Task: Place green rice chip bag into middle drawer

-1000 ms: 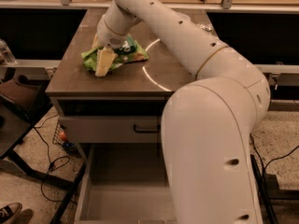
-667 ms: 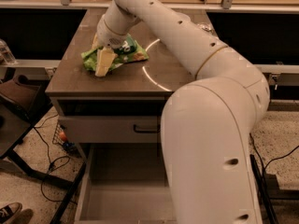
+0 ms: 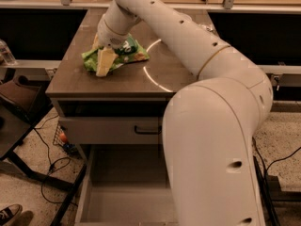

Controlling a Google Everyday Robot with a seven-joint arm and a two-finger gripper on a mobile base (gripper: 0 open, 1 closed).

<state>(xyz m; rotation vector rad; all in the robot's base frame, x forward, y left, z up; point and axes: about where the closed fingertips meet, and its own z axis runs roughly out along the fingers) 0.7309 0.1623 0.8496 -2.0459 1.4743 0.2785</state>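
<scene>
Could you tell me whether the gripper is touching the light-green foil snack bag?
Touching. The camera view shows the gripper, down on the brown cabinet top, pressed into the crinkled light-green foil snack bag.

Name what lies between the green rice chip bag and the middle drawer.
Camera view: tabletop, then a closed drawer front; the gripper rests on the bag.

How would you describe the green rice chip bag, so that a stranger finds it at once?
Look at the drawer cabinet's brown top. On its left half, under the robot's gripper, lies the green rice chip bag. Among the white arm and grey drawers it alone is green: crinkled, light green, with a dark-green logo.
</scene>
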